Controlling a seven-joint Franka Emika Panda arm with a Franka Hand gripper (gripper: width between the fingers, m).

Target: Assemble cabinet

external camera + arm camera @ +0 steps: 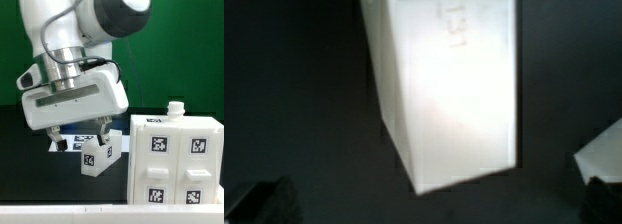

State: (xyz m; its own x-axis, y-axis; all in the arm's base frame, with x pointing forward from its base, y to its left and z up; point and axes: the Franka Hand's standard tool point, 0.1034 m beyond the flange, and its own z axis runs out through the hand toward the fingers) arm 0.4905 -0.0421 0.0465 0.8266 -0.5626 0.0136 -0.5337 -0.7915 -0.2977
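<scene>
The big white cabinet body [176, 158] stands at the exterior view's right, with several square tags on its front and a small knob [176, 106] on top. A smaller white cabinet piece [100, 157] with tags stands on the dark table beside it, toward the exterior view's left. My gripper [88, 135] hangs just above this small piece, its jaws wide apart and empty. In the wrist view the small piece [446, 90] shows as a long white block. It ends just short of the gripper [429, 205], whose dark fingertips [260, 200] show in the corners.
A flat white board with tags [66, 146] lies on the table behind the gripper. A corner of the cabinet body [603, 150] shows at the wrist view's edge. A green wall stands behind the black table [30, 170].
</scene>
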